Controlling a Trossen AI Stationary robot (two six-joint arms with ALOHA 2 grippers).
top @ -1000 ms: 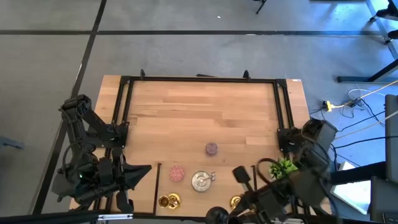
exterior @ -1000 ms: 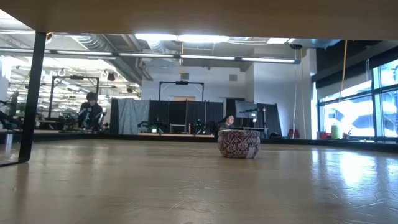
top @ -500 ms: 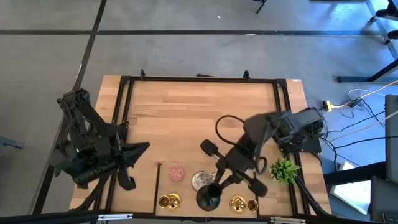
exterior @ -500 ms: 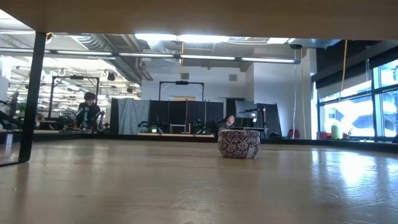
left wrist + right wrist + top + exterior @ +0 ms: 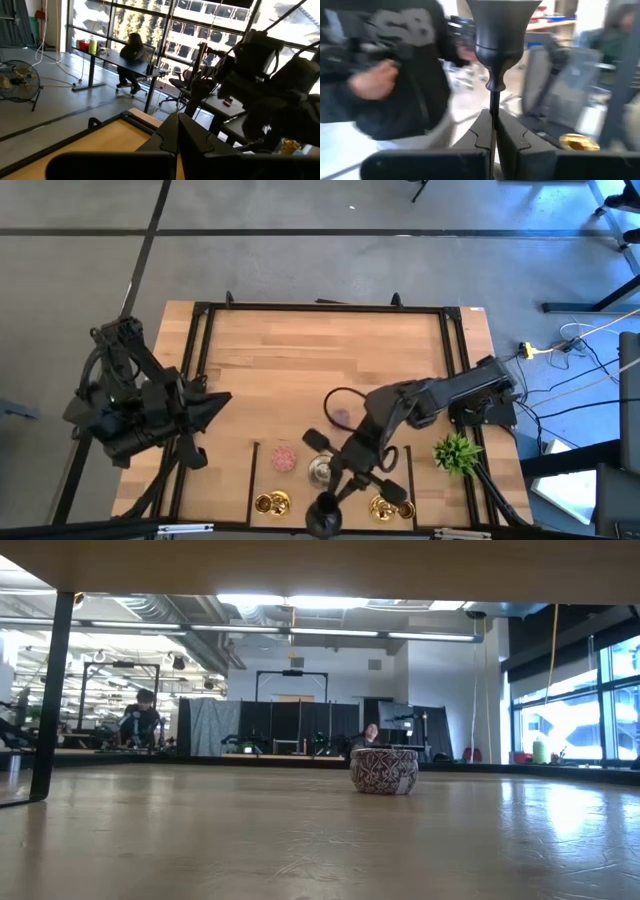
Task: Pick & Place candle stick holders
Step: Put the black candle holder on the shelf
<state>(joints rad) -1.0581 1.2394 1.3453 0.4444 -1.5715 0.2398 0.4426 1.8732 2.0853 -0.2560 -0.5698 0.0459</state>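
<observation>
We see right gripper [image 5: 492, 131] clamped on black holder [image 5: 499, 35] stem | near silver holder [image 5: 321, 470] | left gripper [image 5: 177, 137] closed, off wooden table [image 5: 300, 360]

Evenly bright from overhead; soft, faint shadows on the table [image 5: 320, 360]. Daylight glare through windows [image 5: 575, 720] in the low view, sheen on the wood. Heavy motion blur across the right wrist view; black holder [image 5: 495, 40] sharper.
</observation>
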